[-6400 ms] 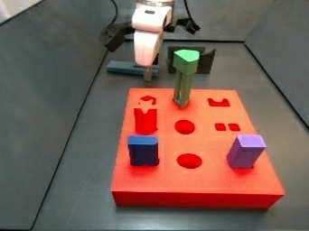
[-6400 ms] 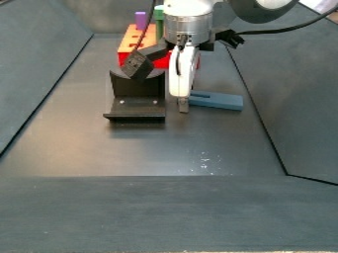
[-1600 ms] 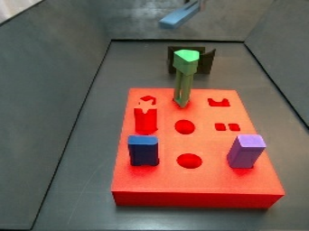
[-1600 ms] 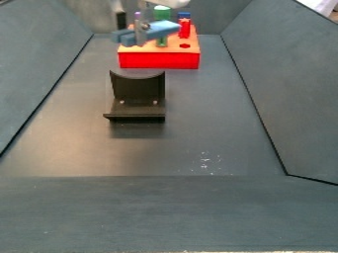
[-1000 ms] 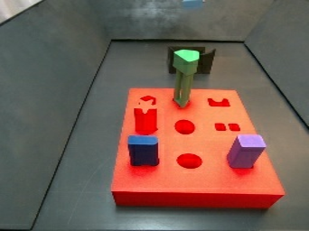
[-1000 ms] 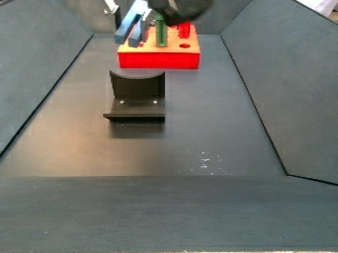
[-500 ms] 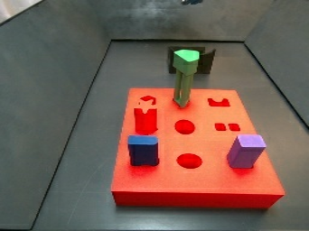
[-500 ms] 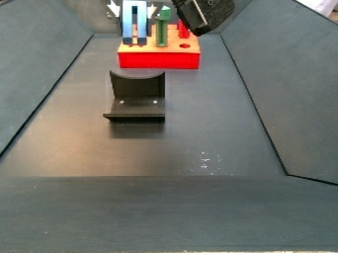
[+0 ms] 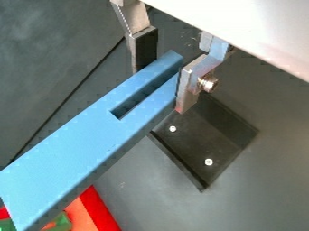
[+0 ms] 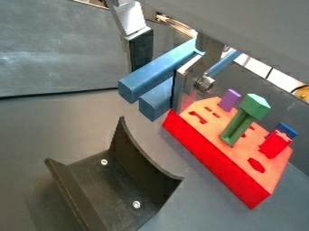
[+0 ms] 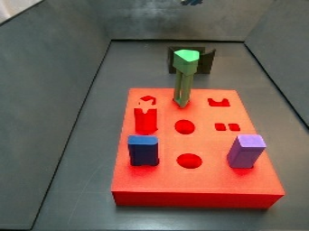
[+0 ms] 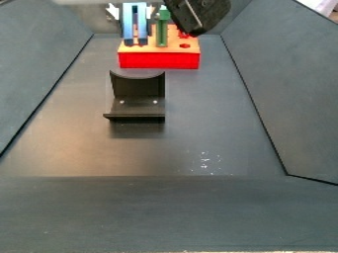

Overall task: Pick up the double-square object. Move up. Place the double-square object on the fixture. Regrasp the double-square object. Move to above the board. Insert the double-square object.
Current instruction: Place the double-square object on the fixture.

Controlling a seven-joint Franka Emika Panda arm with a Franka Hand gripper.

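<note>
The double-square object (image 9: 85,144) is a long slate-blue stepped bar with a slot along one face. My gripper (image 9: 167,65) is shut on it near one end, high in the air, with a silver finger (image 9: 191,83) pressed to each side. In both wrist views the bar (image 10: 157,79) juts out from the jaws. The dark fixture (image 10: 115,180) lies on the floor below it. In a side view the bar (image 12: 132,20) hangs tilted above the far end of the fixture (image 12: 136,97), in front of the red board (image 12: 158,57). In another side view only the board (image 11: 193,185) and fixture (image 11: 203,61) show.
On the board stand a tall green peg (image 11: 183,77), a red peg (image 11: 146,114), a dark-blue block (image 11: 144,149) and a purple block (image 11: 247,151). Sloped grey walls (image 11: 72,108) close in the dark floor on both sides.
The bar, which lay on the floor earlier, is lifted high in the gripper. Over the last second it swung from crosswise to pointing toward the board and is still moving.
</note>
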